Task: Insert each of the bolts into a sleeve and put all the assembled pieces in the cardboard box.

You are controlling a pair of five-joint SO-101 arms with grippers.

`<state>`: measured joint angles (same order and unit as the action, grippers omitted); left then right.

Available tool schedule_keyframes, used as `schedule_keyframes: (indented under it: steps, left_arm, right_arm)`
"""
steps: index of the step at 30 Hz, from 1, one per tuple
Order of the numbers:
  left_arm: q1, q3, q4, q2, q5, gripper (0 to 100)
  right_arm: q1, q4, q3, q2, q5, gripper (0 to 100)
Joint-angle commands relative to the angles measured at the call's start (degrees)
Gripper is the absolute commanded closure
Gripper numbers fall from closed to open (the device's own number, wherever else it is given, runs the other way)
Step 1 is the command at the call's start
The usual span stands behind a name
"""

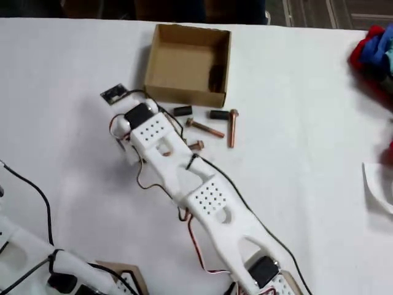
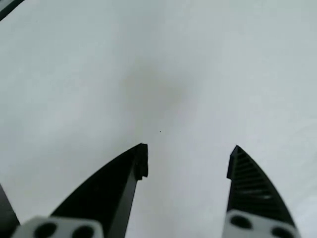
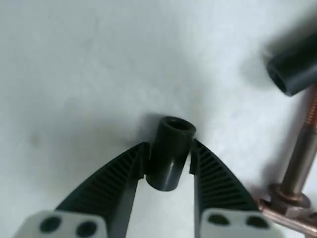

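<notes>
Over the table point(image 1: 319, 123), the box point(image 1: 184, 95) sits near the far edge, loose bolts point(image 1: 206, 128) just before it. The left pincer point(image 2: 188, 148) hangs apart above the table. The right pincer point(image 3: 168, 148) clamps a sleeve point(image 3: 171, 166); keeping it level should ease insertion. A spare sleeve point(image 3: 292, 69) and bolt point(image 3: 302, 148) crowd close beside.

Bright, even overhead light. White table point(image 1: 307, 123) nearly washes out, no hard glare. Soft shadows only: around the sleeve point(image 3: 168, 158), beside the bolt point(image 3: 299, 158), a faint grey patch in left wrist view.
</notes>
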<state>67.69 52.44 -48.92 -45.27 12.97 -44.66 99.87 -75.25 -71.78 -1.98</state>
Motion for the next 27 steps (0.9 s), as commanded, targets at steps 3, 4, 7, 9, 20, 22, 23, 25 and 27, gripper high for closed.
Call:
schedule_keyframes:
  steps: [3, 4, 7, 9, 20, 22, 23, 25, 27]
  left_arm:
    - [-3.43, -2.51, -0.79, -1.23, 0.09, 73]
    - [-4.4, -2.51, -1.58, -1.23, 0.09, 73]
    - [-9.14, -2.51, -5.71, -1.14, 0.09, 73]
    - [-13.98, -2.33, -9.23, -1.14, 0.09, 73]
    - [-47.21, -1.45, -13.36, -0.26, 0.44, 73]
    - [-53.63, -4.0, -13.89, 2.9, 0.44, 73]
    - [-56.62, -5.76, -13.8, 5.54, 0.44, 73]
    - [-62.59, -10.15, -13.98, 12.57, 0.44, 73]
    - [-67.6, -15.87, -14.77, 21.54, 1.93, 73]
  right_arm:
    - [4.26, 1.27, 0.88, 2.86, 0.26, 97.2]
    - [5.41, 1.27, 0.7, 4.18, 0.26, 98.1]
    - [8.66, 1.36, -0.18, 9.98, 0.26, 97.7]
    - [10.24, 1.36, -0.26, 15.25, 0.26, 97.8]
    - [14.55, 1.1, 31.91, 56.31, 0.88, 97.8]
    - [17.36, -0.31, 41.23, 65.45, 3.78, 97.8]
    - [19.38, -1.71, 46.77, 70.29, 5.1, 97.8]
    - [24.13, -5.32, 59.34, 79.78, 6.77, 97.8]
    - [28.88, -9.36, 72.97, 87.69, 7.82, 97.8]
